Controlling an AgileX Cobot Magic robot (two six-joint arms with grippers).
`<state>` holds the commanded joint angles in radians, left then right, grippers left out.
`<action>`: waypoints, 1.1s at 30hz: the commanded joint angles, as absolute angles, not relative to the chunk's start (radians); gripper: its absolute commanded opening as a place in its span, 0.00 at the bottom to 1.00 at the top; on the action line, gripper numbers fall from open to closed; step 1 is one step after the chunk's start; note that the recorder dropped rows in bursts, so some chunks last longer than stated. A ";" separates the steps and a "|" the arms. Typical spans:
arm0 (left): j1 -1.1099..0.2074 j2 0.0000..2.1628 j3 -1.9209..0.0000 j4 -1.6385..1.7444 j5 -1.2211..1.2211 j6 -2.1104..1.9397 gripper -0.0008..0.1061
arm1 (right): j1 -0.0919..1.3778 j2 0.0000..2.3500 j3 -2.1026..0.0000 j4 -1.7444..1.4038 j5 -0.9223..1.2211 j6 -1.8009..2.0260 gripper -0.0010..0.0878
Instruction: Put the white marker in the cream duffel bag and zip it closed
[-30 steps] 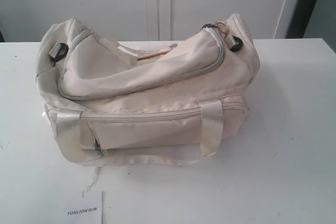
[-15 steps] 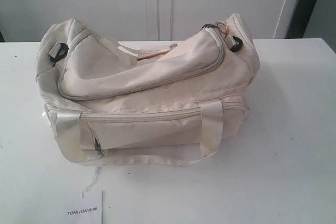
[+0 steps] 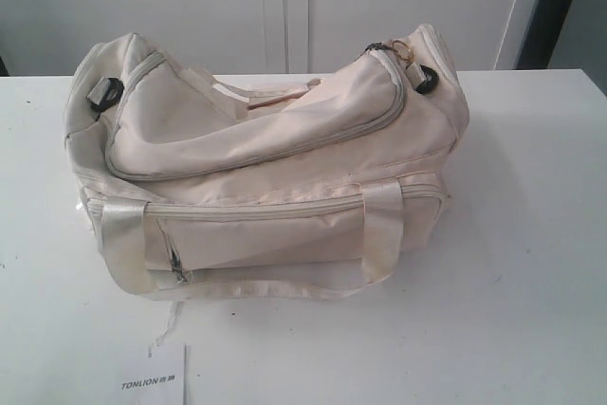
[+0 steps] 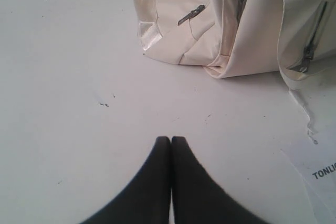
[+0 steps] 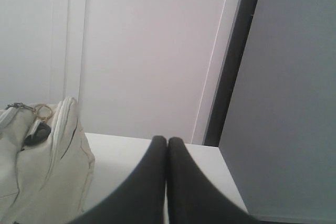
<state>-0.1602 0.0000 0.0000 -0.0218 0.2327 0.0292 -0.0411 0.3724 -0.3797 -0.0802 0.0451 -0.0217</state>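
Exterior: unchanged from a second ago, with the bag [image 3: 285, 168] mid-table, top zip seemingly drawn shut and its pull at the far right end. No arm in sight. No marker visible in any view; presumably inside the bag, so the task is likely done and the arms parked. At the near edge, left: card [image 3: 156, 381].

Left wrist: left gripper [image 4: 171, 141] with jaws together, empty, over the table [image 4: 63, 77] near the bag's left end.

Right wrist: right gripper [image 5: 167, 141] with jaws together, empty, off the bag's right end, apart from it.
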 joint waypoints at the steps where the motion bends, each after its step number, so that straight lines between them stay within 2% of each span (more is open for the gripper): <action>1: -0.160 0.000 0.000 -0.022 0.233 0.029 0.01 | -0.041 0.372 -0.380 -0.080 0.045 -0.022 0.01; 33: -0.160 0.000 0.000 -0.022 0.233 0.029 0.01 | -0.041 0.370 -0.380 -0.036 0.054 -0.022 0.01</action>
<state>-0.1602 0.0000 0.0000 -0.0218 0.2327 0.0292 -0.0411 0.3698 -0.3797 -0.0358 0.0542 -0.0217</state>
